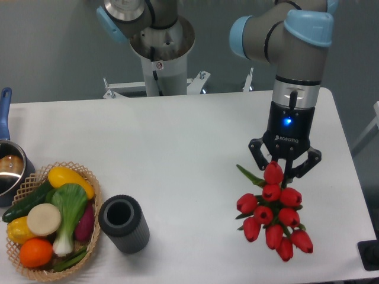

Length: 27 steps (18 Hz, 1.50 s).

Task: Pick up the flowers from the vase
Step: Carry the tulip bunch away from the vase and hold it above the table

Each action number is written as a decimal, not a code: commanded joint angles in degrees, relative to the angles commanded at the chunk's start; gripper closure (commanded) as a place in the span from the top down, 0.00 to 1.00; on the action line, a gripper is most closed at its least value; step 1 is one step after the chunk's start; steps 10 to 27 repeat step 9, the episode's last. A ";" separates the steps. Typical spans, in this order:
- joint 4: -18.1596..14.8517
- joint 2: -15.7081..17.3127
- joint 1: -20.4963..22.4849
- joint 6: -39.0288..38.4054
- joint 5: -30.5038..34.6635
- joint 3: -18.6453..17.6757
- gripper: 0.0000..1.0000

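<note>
While vase (124,223) stands empty beside basket (52,222), hand (285,171) grips flowers (273,214) well apart.

White table (177,136) fills most of view, far edge toward robot base. Near left corner: wicker basket (89,177) of produce, resting on table. Just right of basket: dark grey ribbed vase (124,225), upright, mouth open. At left edge: steel pot (9,171) with blue handle, partly cut off, touching basket rim. Right side: bunch of red tulip flowers (273,216); held in gripper above table.
</note>
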 joint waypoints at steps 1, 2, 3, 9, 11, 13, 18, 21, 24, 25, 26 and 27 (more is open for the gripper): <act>-2.55 0.09 -0.09 0.44 1.67 0.27 0.00; -4.40 0.17 -0.17 1.40 3.17 0.27 0.00; -5.81 0.18 -0.18 2.45 4.58 0.36 0.00; -8.91 0.61 -0.26 4.92 9.33 -1.13 0.00; -8.91 0.61 -0.26 4.92 9.33 -1.13 0.00; -8.91 0.61 -0.26 4.92 9.33 -1.13 0.00; -8.91 0.61 -0.26 4.92 9.33 -1.13 0.00; -8.91 0.61 -0.26 4.92 9.33 -1.13 0.00; -8.91 0.61 -0.26 4.92 9.33 -1.13 0.00; -8.91 0.61 -0.26 4.92 9.33 -1.13 0.00; -8.91 0.61 -0.26 4.92 9.33 -1.13 0.00; -8.91 0.61 -0.26 4.92 9.33 -1.13 0.00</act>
